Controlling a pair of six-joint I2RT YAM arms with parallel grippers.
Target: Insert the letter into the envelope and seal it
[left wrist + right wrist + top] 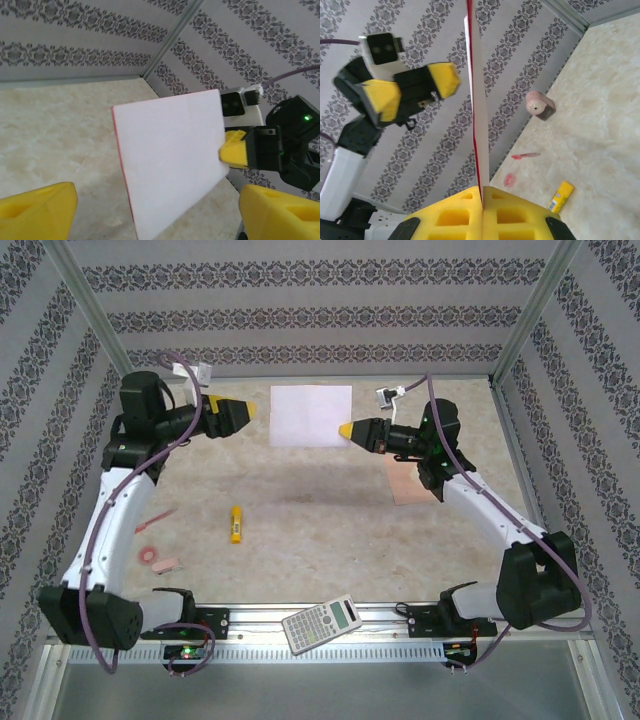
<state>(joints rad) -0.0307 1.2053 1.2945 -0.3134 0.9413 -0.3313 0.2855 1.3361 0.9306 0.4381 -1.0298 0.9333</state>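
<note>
One letter (311, 415), edge pinched in right tool (345, 429), left tool (250, 409) wide, just beside it

- The light is bright, even and diffuse, and falls from above; no shadow has a hard edge.
- In the top view, soft grey shadows lie on the table (300, 550) beside the arms (110, 520), with a faint darker smudge near its middle.
- The letter (311, 415) is nearly washed out there, a flat pale patch without detail.
- The frame posts (85, 300) lean outward toward the edges, a mild wide-angle distortion.
- In the left wrist view, the left gripper (157, 200) has soft, out-of-focus yellow fingers (37, 212); the wallpaper (75, 30) behind is sharp.
- The right wrist view is fairly crisp, without glare.
</note>
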